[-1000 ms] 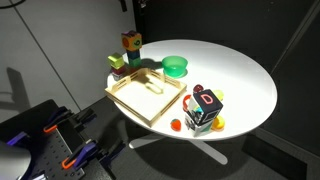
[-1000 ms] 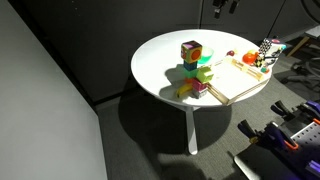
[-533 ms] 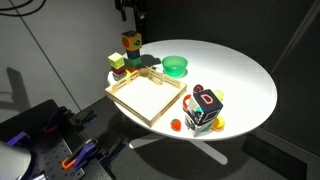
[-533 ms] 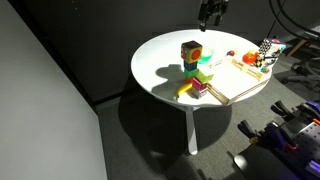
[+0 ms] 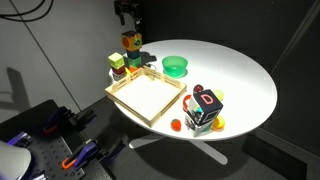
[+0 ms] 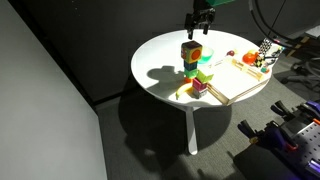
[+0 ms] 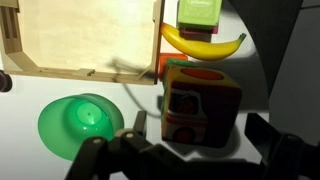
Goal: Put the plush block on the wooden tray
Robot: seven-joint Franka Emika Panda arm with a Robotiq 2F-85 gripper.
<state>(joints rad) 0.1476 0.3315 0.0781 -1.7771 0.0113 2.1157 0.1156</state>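
Observation:
The plush block [image 5: 132, 42] [image 6: 191, 50] stands raised on other toys just past the far corner of the wooden tray [image 5: 146, 98] [image 6: 243, 77]. In the wrist view the plush block [image 7: 200, 100] shows faces with orange and red markings, with the wooden tray [image 7: 85, 35] beyond it. My gripper [image 5: 128, 14] [image 6: 200, 19] hangs just above the block. It is open and empty, and its two dark fingers [image 7: 200, 138] show on either side of the block in the wrist view.
A banana [image 7: 203, 44] and a plain green block [image 7: 200, 12] [image 5: 118, 62] lie by the plush block. A round green bowl [image 5: 175, 66] [image 7: 80, 125] stands beside the tray. A larger dark letter cube [image 5: 205, 108] and small toys sit near the table's front edge.
My gripper has moved sideways and down from the top of the view to just above the plush block. Nothing on the table has moved.

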